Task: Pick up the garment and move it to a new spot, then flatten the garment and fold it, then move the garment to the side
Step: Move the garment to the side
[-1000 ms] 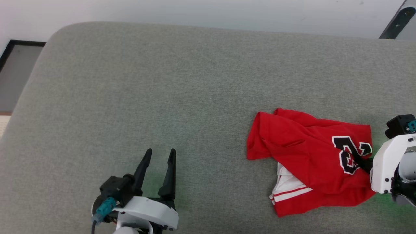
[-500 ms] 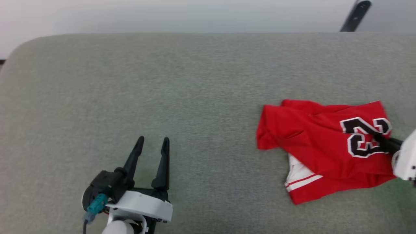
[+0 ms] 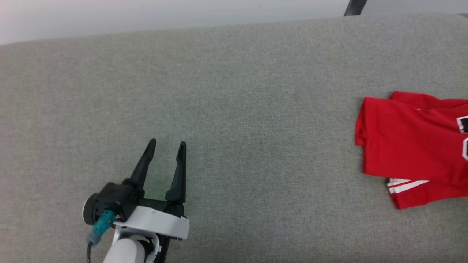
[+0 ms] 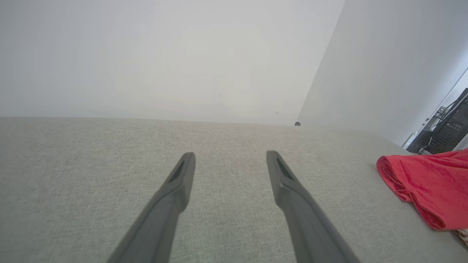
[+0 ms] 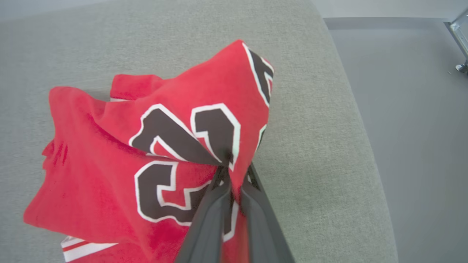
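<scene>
One red T-shirt [image 5: 102, 146] with black, white-edged numerals and white striped trim lies crumpled near the right end of the grey fabric-covered worktop [image 3: 234, 109], its numbered fold raised in a peak. My right tool [image 5: 234, 171] is pressed together on that peak, pinching the cloth at the numerals. My left tool [image 3: 167, 142], fingers spread, is over bare fabric well apart from the T-shirt, which sits off to its right. Two tools, one T-shirt. A pale wall [image 4: 164, 54] backs the worktop, and grey floor [image 5: 420, 128] lies beyond its rounded end.
</scene>
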